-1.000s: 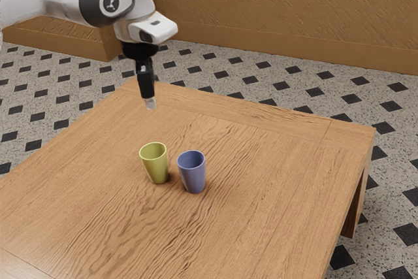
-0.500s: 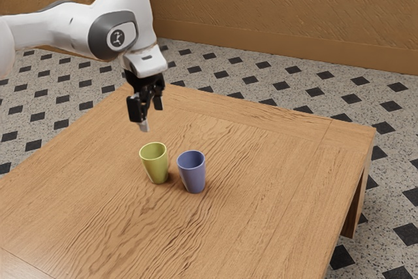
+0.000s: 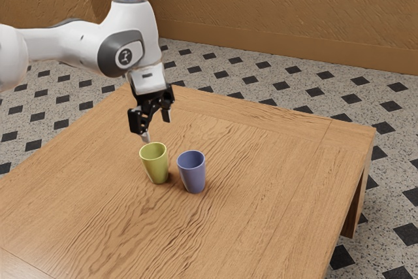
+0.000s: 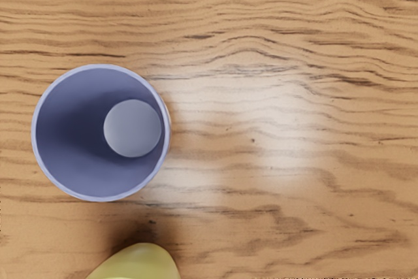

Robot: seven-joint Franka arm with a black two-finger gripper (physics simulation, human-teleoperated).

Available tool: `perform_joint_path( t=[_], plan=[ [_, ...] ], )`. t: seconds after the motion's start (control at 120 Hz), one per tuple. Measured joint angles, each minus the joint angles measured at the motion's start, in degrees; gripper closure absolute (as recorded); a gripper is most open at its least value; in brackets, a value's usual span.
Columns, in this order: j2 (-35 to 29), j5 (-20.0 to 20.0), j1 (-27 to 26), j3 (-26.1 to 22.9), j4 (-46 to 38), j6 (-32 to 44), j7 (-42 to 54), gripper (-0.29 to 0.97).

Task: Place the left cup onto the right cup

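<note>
Two cups stand upright side by side on the wooden table (image 3: 274, 181). The yellow-green cup (image 3: 154, 161) is toward the exterior view's left, and the blue-violet cup (image 3: 191, 170) is just to its right. My black gripper (image 3: 155, 127) hangs open directly above the green cup's rim, touching neither cup, with nothing between its fingers. From the wrist view I look straight down into the blue cup (image 4: 68, 138), and the green cup's rim (image 4: 137, 262) lies right under my hand.
The table's far edge and right corner (image 3: 366, 135) drop off to a tiled floor. Bare wood extends around the cups on all sides. A wooden wall runs along the back.
My arm has come down and toward the cups. The gripper has turned, and its fingers now hang spread just above the green cup. Neither cup has moved.
</note>
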Motion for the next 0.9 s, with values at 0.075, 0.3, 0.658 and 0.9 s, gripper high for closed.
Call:
perform_joint_path(
  t=[0.075,0.3,0.658,0.9],
  plan=[
    [0.06,0.08,0.01,0.0,-0.43,0.83,0.98,0.0],
    [0.14,0.18,0.16,0.0,-1.18,2.44,3.17,0.0],
    [0.08,0.09,2.93,0.0,-2.17,4.33,4.61,0.0],
    [0.14,0.16,4.44,0.0,-2.93,4.74,4.94,0.0]
  ],
)
